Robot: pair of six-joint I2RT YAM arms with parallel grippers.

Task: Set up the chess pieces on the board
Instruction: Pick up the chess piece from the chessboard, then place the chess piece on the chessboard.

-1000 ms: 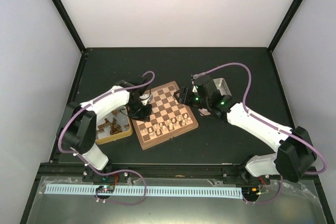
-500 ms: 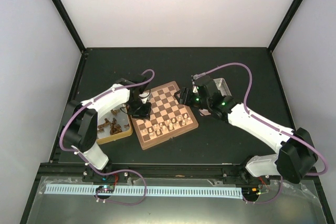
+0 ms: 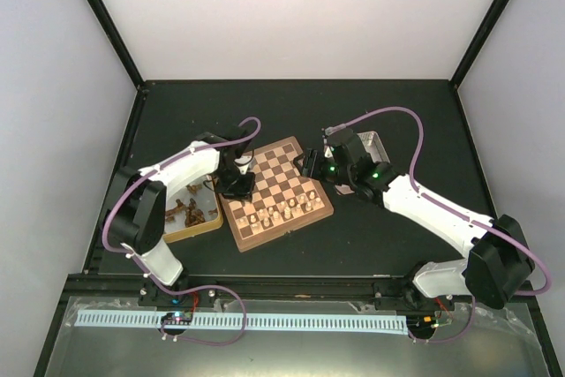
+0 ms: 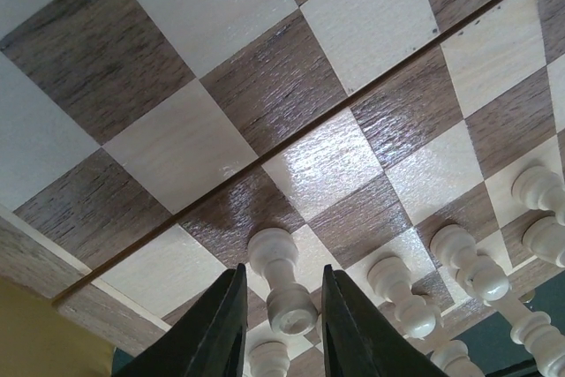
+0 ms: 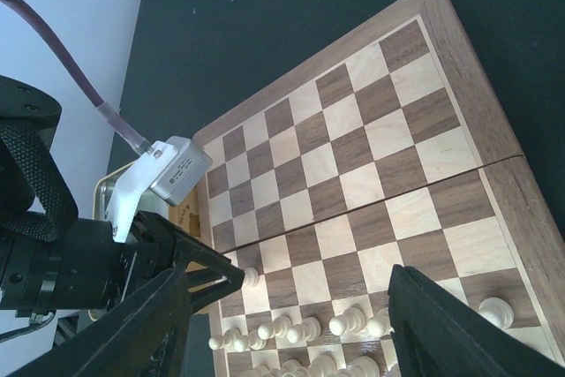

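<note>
Moved: over the last second your left arm's elbow has crept slightly toward the far side, while the left gripper has barely shifted at the board's left edge.
Surface: dark, carrying the board between your two arms.
Board: lies angled; the far rows are bare, and pale chess pieces stand along the near rows.
Right gripper: fingers wide apart, nothing between them, over the board's right side.
Left gripper: fingers apart, straddling one upright pale pawn on a square one in from the edge, with a slim gap on each side.
Meaning: I judge that pawn seated; lift straight up so you don't tip it.
</note>
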